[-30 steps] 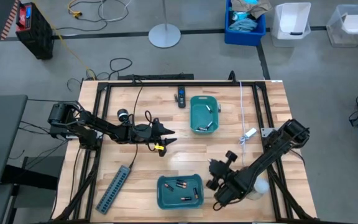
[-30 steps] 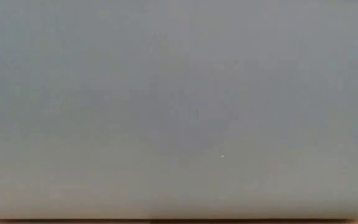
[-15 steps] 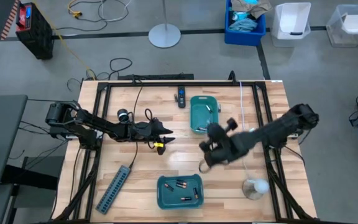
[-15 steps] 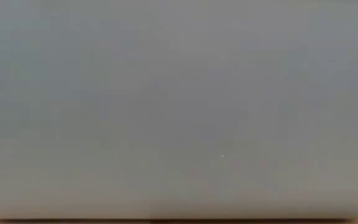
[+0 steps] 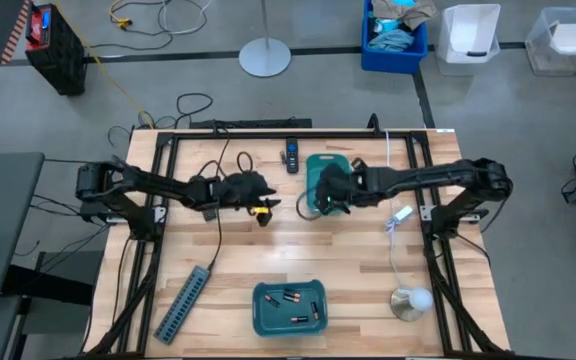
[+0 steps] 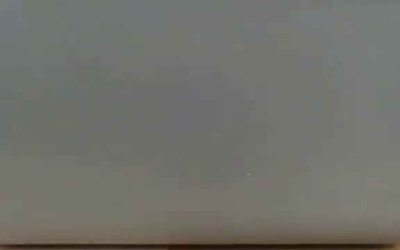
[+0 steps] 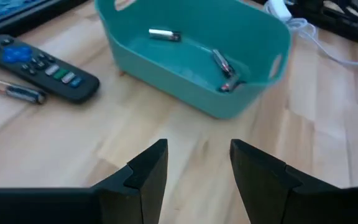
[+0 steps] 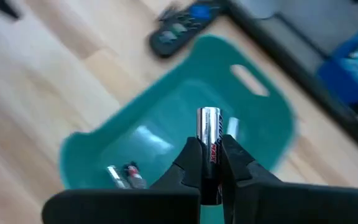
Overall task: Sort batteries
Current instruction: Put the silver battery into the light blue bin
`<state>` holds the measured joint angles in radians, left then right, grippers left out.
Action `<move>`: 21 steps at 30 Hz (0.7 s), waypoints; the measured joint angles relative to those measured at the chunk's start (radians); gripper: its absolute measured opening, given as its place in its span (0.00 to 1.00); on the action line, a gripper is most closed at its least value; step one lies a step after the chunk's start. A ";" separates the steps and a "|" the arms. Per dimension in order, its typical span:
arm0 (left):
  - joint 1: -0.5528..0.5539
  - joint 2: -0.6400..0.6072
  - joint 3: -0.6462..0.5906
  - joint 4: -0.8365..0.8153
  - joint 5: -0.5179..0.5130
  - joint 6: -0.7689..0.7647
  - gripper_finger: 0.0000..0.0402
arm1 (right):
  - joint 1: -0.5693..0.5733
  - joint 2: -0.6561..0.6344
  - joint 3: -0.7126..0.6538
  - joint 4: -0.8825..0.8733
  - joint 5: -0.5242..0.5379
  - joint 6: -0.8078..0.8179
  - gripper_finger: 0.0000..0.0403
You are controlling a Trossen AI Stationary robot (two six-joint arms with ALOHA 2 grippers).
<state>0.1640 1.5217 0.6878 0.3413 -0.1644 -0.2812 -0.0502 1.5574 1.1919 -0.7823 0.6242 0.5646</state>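
Observation:
My right gripper (image 8: 210, 146) is shut on a silvery battery with a red label (image 8: 209, 127). It hovers over the near-left part of the far teal bin (image 5: 340, 160). That bin (image 8: 260, 118) holds a few batteries (image 7: 165, 35) on its floor. My left gripper (image 7: 197, 152) is open and holds nothing, just left of the far bin over bare wood (image 5: 265, 205). A near teal bin (image 5: 259, 312) holds several dark batteries (image 5: 293, 296). One loose battery (image 7: 18, 92) lies on the table beside the remote. The low view shows only flat grey. My right gripper pinches the battery between its two fingers (image 8: 190, 155) around the lower part of its body (image 8: 209, 149). The battery lies along the fingers. Its metallic end (image 8: 208, 114) sticks out past the fingertips. It is lifted clear above the far bin.
A black remote (image 5: 291, 153) lies left of the far bin near the table's far edge. A grey power strip (image 5: 185, 302) lies at the near left. A white cable (image 5: 393, 190) runs down the right side to a round white object (image 5: 413, 298). Black frame rails border the table.
My right gripper has swung from the near right corner beside the near bin, across the middle of the table toward the far edge, and now hangs over the far bin. My left gripper has moved a little toward the far edge.

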 joint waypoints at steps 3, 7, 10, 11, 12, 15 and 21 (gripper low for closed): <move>0.052 0.000 0.034 -0.058 0.016 0.029 0.42 | -0.077 -0.001 -0.038 0.107 -0.119 -0.095 0.06; 0.135 0.000 0.077 -0.122 0.026 0.036 0.42 | -0.159 0.000 -0.080 0.136 -0.181 -0.130 0.07; 0.195 0.000 0.099 -0.152 0.027 0.060 0.42 | -0.191 -0.001 -0.099 0.192 -0.241 -0.170 0.08; 0.215 0.000 0.105 -0.161 0.029 0.066 0.42 | -0.196 -0.001 -0.103 0.203 -0.265 -0.185 0.09; 0.234 0.000 0.112 -0.171 0.030 0.068 0.42 | -0.197 0.000 -0.107 0.207 -0.286 -0.199 0.11; 0.291 0.000 0.132 -0.192 0.071 0.068 0.42 | -0.199 -0.001 -0.115 0.219 -0.300 -0.208 0.16; 0.384 0.045 0.210 -0.273 0.204 0.083 0.42 | -0.199 -0.001 -0.119 0.210 -0.308 -0.257 0.34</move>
<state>0.5478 1.5666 0.8977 0.0683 0.0395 -0.1985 -0.2493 1.5566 1.0725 -0.5725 0.3157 0.3078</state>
